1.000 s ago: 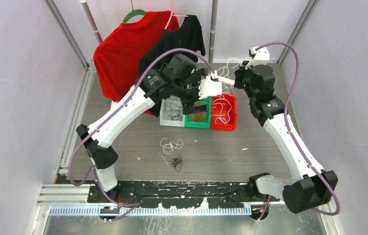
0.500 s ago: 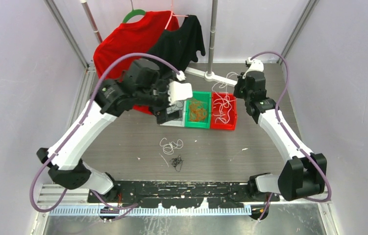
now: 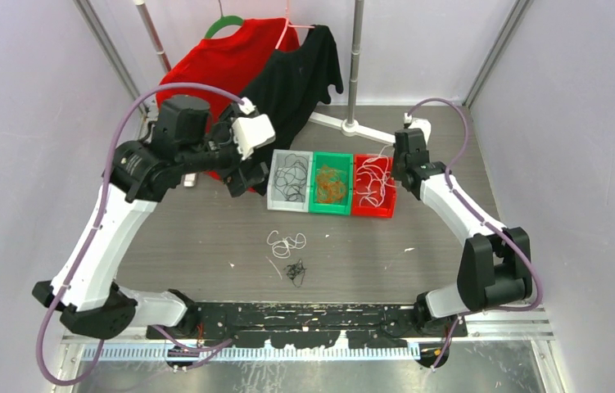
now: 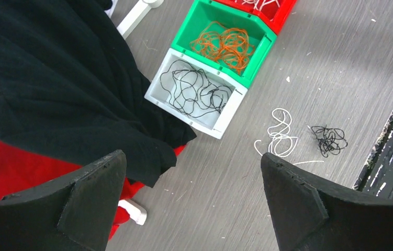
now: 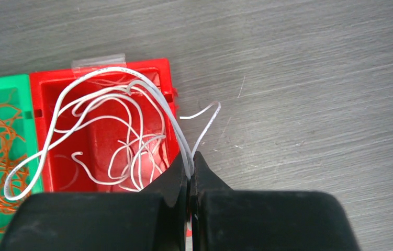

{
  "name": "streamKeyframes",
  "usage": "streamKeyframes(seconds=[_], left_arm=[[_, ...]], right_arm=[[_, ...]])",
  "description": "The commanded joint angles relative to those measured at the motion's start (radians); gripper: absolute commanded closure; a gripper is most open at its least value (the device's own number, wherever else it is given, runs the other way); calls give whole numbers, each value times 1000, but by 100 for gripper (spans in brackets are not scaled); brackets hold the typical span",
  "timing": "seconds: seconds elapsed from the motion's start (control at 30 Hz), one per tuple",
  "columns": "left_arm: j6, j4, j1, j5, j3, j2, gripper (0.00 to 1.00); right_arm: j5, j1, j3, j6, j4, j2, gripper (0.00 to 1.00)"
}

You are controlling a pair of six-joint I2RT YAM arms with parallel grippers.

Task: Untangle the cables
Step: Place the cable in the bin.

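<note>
Thin wiry stuff, sorted by colour: white cables (image 5: 130, 137) loop out of the glossy red bin (image 5: 152, 67), orange cables (image 4: 225, 44) curl in the green bin (image 4: 204, 15), and black cables (image 4: 197, 91) sit in the grey bin (image 4: 225, 117). A loose white loop (image 4: 279, 138) and a black knot (image 4: 329, 140) lie on the brushed tabletop (image 4: 314, 68). The right pincer (image 5: 190, 159) is pressed together, pinching one of the white cables at the red bin's edge, and the cable's end sticks out past the fingers. The left pincer (image 4: 191, 159) is spread wide, holding nothing.

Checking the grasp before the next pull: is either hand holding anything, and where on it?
The right hand pinches a thin white cable between its fingertips, on a strand beside the red plastic bin. The left hand holds nothing.
</note>
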Motion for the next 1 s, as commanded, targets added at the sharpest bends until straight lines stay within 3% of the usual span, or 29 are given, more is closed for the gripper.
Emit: streamKeyframes(seconds=[0.0, 0.23, 0.37, 0.6, 0.7, 0.97], left_arm=[[-28, 71, 2, 11, -21, -50, 1], [-49, 93, 113, -13, -13, -66, 0], [-81, 85, 204, 45, 10, -15, 1], [-60, 142, 220, 57, -70, -51, 1], [-67, 127, 222, 72, -65, -49, 1], [-79, 100, 234, 124, -62, -41, 1]], right_arm=[[65, 43, 26, 6, -16, 22, 99], [70, 100, 39, 31, -64, 83, 96], [76, 111, 61, 41, -85, 114, 79], [-38, 114, 89, 40, -102, 95, 41], [-110, 114, 95, 35, -90, 66, 39], [-163, 113, 194, 51, -125, 46, 44]])
